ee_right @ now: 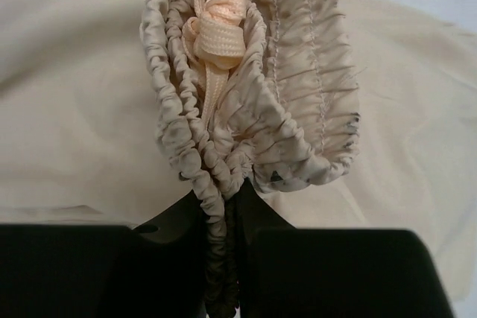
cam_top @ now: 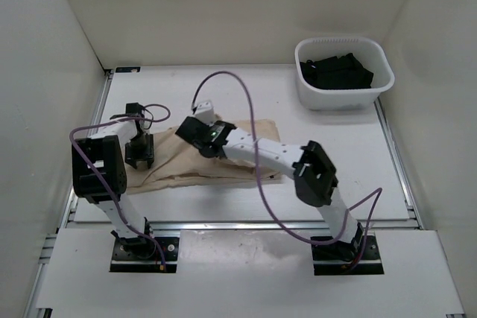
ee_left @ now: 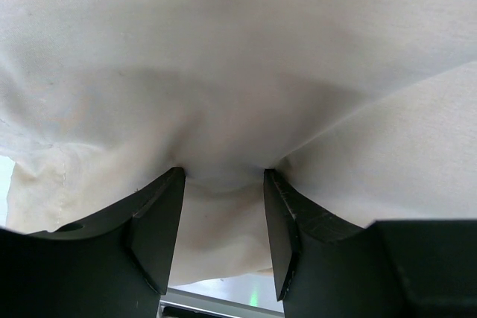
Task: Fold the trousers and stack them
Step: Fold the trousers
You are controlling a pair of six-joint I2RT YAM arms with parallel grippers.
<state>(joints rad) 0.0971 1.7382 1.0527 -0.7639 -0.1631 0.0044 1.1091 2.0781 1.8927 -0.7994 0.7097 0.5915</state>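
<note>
Top external view: the tan trousers [cam_top: 186, 173] lie on the white table [cam_top: 335, 154]. They stretch from about 9 o'clock in toward the middle.
Trousers' look: a long, soft, wrinkly strip of cloth, lying mostly flat.
Left pincer, place: the left pincer [cam_top: 139, 153] sits on the 9 o'clock end of the trousers and points down at them.
Left pincer, state: the left wrist view shows its two black fingers [ee_left: 160, 221] about half apart. Their tips push into the cloth, and a soft bump of cloth fills the gap between them. I cannot tell if it is squeezing that bump or only pressing on it.
Right pincer, place: the right pincer [cam_top: 200, 133] is over the middle of the trousers. Its arm reaches over the cloth from about 4 o'clock.
Right pincer, state: closed tight on the trousers. In the right wrist view the crinkly waistband [ee_right: 298, 109] is pinched between the fingers and stands up out of them.
String: a flat pale string [ee_right: 216, 27], tied in a knot, sits inside the fold of the waistband, at 12 o'clock from the pinch.
Tub: a white tub [cam_top: 335, 98] stands in the 1 o'clock corner of the table, well apart from the trousers.
Inside the tub: dark clothes [cam_top: 335, 71].
Wires: purple wires [cam_top: 231, 76] loop over both arms.
</note>
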